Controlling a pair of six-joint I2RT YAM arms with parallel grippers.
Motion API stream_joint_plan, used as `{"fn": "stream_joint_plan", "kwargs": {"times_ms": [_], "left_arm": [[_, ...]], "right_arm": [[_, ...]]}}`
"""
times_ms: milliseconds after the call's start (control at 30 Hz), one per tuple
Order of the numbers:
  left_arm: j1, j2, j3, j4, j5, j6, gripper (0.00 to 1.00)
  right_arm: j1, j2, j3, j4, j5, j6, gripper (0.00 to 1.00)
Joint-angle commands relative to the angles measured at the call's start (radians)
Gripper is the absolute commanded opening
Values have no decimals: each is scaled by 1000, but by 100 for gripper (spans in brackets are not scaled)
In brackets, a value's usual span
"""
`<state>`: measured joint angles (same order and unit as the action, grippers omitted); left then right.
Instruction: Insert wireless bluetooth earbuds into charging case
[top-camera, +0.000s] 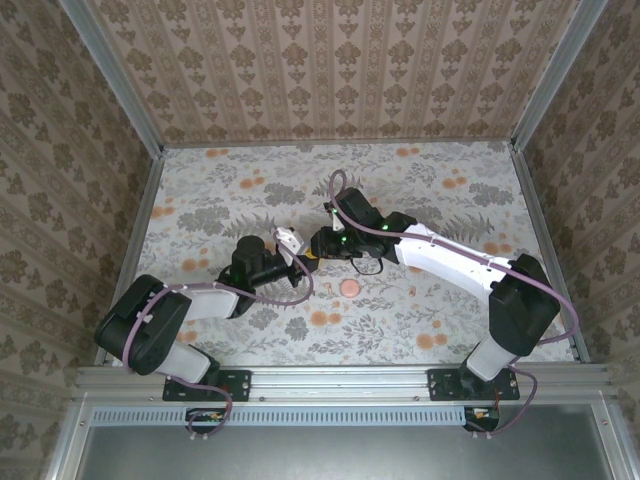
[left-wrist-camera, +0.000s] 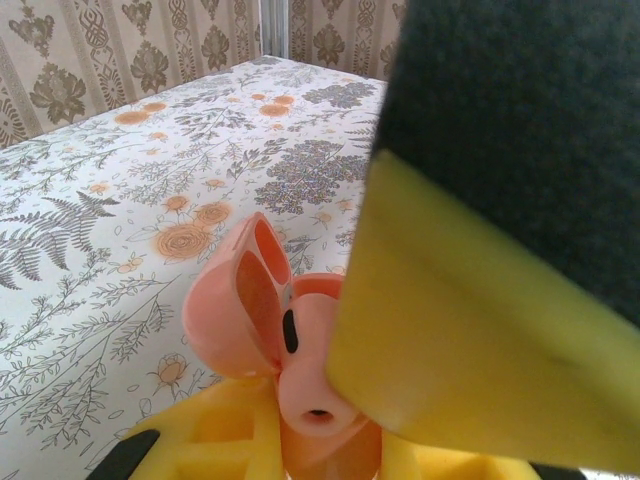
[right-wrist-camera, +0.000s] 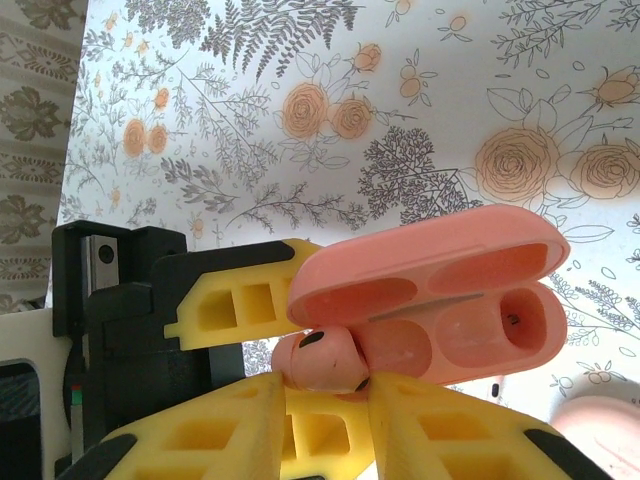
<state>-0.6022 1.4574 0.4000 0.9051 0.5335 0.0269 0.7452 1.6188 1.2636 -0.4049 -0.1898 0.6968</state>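
The charging case (right-wrist-camera: 432, 262) is held up off the bench (top-camera: 230, 195), near the flat pink disc (top-camera: 350, 287) and on the disc's left-arm side. The left gripper (top-camera: 292, 262) has its jaws pressed together on the case's lower half. The lid stands open on its hinge.

From the right wrist, one socket (right-wrist-camera: 515, 322) in the base gapes empty. At the other socket sits an earbud (right-wrist-camera: 322, 360), and the right gripper (right-wrist-camera: 325, 397) appears to pinch it between its jaws. On the case's side of the disc, a coral speck (top-camera: 412, 291) lies on the bench. It may be the second earbud, but it is too small to be sure.

The case looks like a light, hard, glossy plastic shell, so I would expect it to be stiff but slippery against the jaws. It would likely twist if pushed off-centre. The base below the seam is the place to hold it. The lid swings freely and gives no purchase.

The earbud is tiny, rounded and slick, and would probably squirt out under a hard squeeze. A light pinch across its fattest part seems best, leaving its lower end free to enter the socket. It needs to be lined up, since a tilted entry could jam or knock the case askew.
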Motion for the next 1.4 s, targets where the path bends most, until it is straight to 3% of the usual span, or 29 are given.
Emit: {"fn": "stream_joint_plan", "kwargs": {"times_ms": [0,367,767,1067,1367], "left_arm": [[-10,-34,26,41,41,18,18],[8,-33,25,68,130,-15,18],[25,-32,52,43,288,-51,19],[27,-43,66,38,311,-72,19],[27,-47,71,34,316,-82,19]], "right_arm": [[-2,-6,9,-32,31,-48,28],[-27,-63,-33,-18,0,-140,24],[-66,-140,-123,51,-142,-396,22],[-73,-197,-187,89,-219,-552,22],[-101,-218,-204,125,-254,-608,22]]}}
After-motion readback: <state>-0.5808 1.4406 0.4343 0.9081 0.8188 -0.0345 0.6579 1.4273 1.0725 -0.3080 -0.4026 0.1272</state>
